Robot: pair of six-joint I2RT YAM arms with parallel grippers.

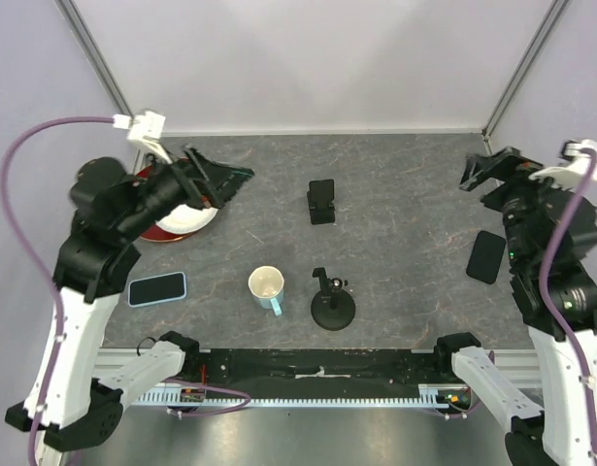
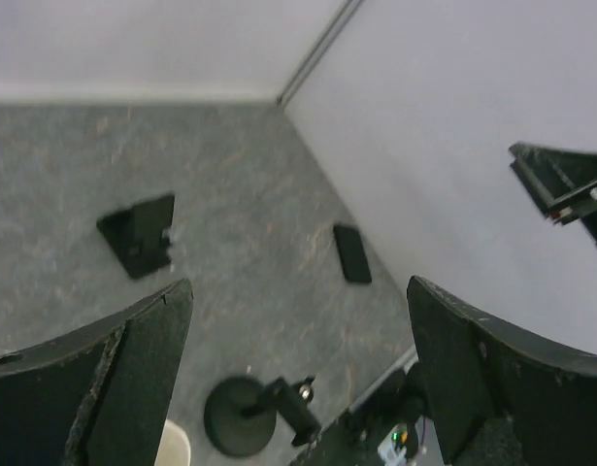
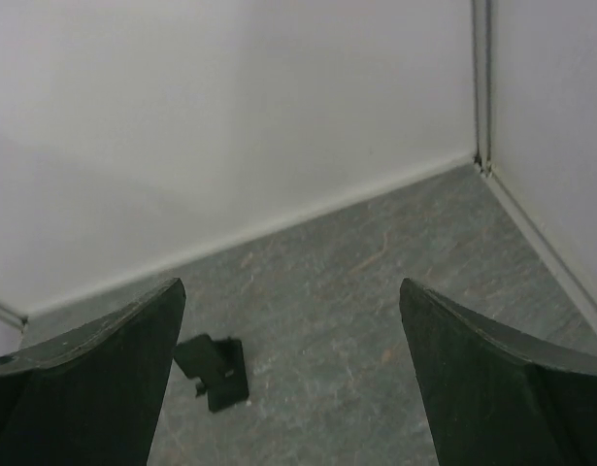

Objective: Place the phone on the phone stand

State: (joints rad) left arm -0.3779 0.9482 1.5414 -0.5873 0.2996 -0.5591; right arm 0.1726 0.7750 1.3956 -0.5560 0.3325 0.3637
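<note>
Hovering above the table (image 1: 414, 194), the left arm (image 1: 133, 209) and right arm (image 1: 536, 209) both hold their jaws spread wide, gripping nothing. A blue-cased phone (image 1: 157, 288) lies flat near the left edge (a black phone (image 1: 485, 256) lies at the right), well apart from the folding stand (image 1: 321, 201) mid-table.

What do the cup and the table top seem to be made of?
The cup looks like glazed ceramic or smooth plastic, cream with a light-blue handle; which one is unclear. The table top looks like matte grey laminate or mat with pale marbled veins.
</note>
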